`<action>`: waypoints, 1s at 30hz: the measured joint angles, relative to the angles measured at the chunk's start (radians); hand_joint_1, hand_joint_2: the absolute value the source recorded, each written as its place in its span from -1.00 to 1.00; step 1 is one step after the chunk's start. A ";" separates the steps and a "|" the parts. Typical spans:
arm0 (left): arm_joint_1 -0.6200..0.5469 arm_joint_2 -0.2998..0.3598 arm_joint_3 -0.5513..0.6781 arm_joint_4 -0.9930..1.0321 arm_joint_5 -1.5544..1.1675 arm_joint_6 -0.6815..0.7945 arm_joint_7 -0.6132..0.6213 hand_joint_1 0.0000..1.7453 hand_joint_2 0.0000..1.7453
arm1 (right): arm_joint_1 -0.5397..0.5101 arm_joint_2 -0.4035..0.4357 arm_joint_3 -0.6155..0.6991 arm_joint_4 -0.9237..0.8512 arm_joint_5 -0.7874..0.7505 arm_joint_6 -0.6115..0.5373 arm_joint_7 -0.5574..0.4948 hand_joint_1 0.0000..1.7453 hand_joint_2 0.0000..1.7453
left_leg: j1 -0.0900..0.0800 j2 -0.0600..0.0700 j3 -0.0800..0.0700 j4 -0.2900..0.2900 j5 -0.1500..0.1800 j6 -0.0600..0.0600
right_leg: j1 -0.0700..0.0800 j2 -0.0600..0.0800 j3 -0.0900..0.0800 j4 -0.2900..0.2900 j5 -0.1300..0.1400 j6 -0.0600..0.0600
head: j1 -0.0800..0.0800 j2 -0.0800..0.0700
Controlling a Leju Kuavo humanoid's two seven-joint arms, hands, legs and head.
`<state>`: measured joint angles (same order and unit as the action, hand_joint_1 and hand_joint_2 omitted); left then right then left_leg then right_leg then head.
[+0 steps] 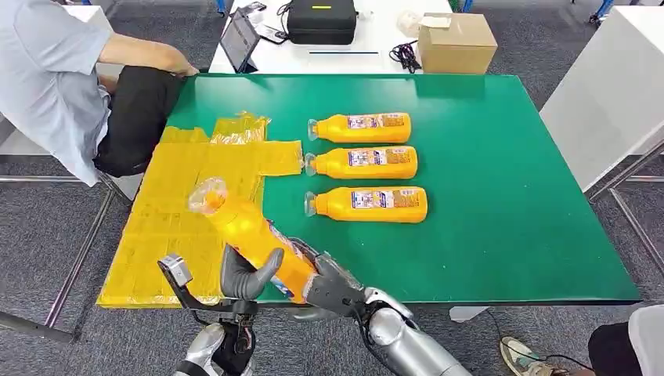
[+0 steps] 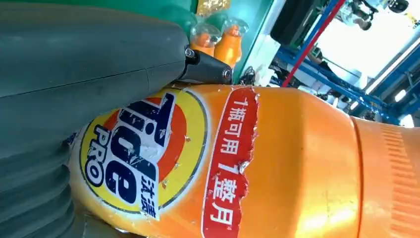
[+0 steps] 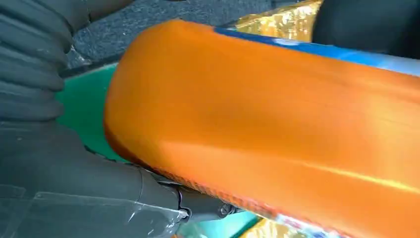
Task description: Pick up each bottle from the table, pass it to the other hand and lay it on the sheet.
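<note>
An orange detergent bottle hangs tilted over the table's near edge, its clear cap pointing up and away over the yellow sheet. My left hand wraps its lower body, thumb across the label. My right hand, open, only touches the bottle's base from the other side, and that wrist view has the orange body lying on my thumb. Three more orange bottles lie in a row on the green table: far, middle, near, caps toward the sheet.
A person sits at the table's far left corner, beside the sheet. Behind the green table a white desk carries a cardboard box, a black case and a tablet. A white table stands to the right.
</note>
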<state>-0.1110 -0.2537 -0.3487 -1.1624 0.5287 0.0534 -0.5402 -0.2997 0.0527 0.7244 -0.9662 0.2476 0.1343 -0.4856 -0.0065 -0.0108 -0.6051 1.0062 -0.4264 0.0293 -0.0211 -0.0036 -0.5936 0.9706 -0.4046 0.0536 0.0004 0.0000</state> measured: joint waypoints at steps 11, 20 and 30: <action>0.016 0.002 0.014 -0.054 -0.042 0.052 0.018 1.00 1.00 | 0.037 0.013 -0.028 0.048 0.007 -0.053 0.001 -1.00 1.00 | 0.000 0.000 0.000 0.000 0.000 0.000 | 0.000 0.000 0.000 0.000 0.000 0.000 | 0.000 0.000; -0.034 0.033 0.039 -0.042 -0.810 0.607 -0.093 1.00 1.00 | 0.100 0.018 -0.098 0.057 0.040 -0.134 -0.011 -1.00 1.00 | 0.000 -0.001 0.000 0.000 0.000 0.000 | 0.000 0.000 0.000 0.000 0.000 0.000 | 0.000 0.000; -0.055 -0.007 0.301 -0.003 -1.338 0.647 -0.106 1.00 1.00 | 0.124 0.029 -0.158 0.057 0.060 -0.161 -0.024 -1.00 1.00 | 0.000 0.001 0.001 0.000 0.000 0.000 | 0.000 0.000 0.000 0.000 0.000 0.000 | 0.000 0.000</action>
<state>-0.1656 -0.2605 -0.0478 -1.1654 -0.8097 0.7000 -0.6462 -0.1759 0.0816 0.5665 -0.9094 0.3078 -0.0271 -0.5093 -0.0064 -0.0098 -0.6042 1.0062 -0.4265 0.0292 -0.0210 -0.0033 -0.5934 0.9706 -0.4045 0.0534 0.0000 0.0000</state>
